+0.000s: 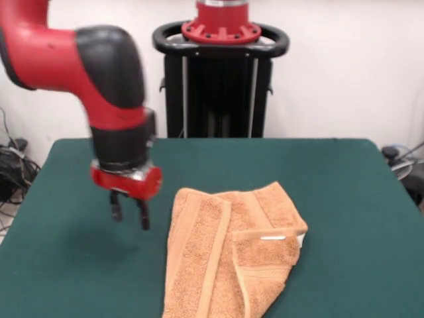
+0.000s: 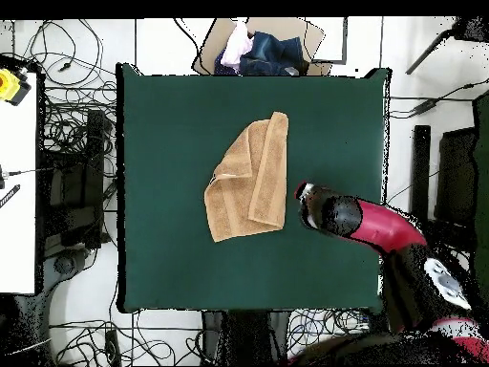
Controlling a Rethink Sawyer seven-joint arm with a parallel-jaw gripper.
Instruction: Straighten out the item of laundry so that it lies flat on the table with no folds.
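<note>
Front view shows your gripper (image 1: 130, 213) almost fully open, holding nothing, hovering just beside the folded towel (image 1: 228, 255) mid-table (image 1: 344, 185). If you pinch both layers at that edge, the fold may simply drag along.

A robotics lab: a green table (image 2: 162, 268) ringed by tangled cables (image 2: 72, 124), with a robot pedestal (image 1: 218, 86) against a bare white wall (image 1: 344, 66).

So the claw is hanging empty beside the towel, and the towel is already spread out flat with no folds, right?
Not quite. The claw does hang empty beside the towel, but the front view shows the towel folded over itself, not flat.
</note>
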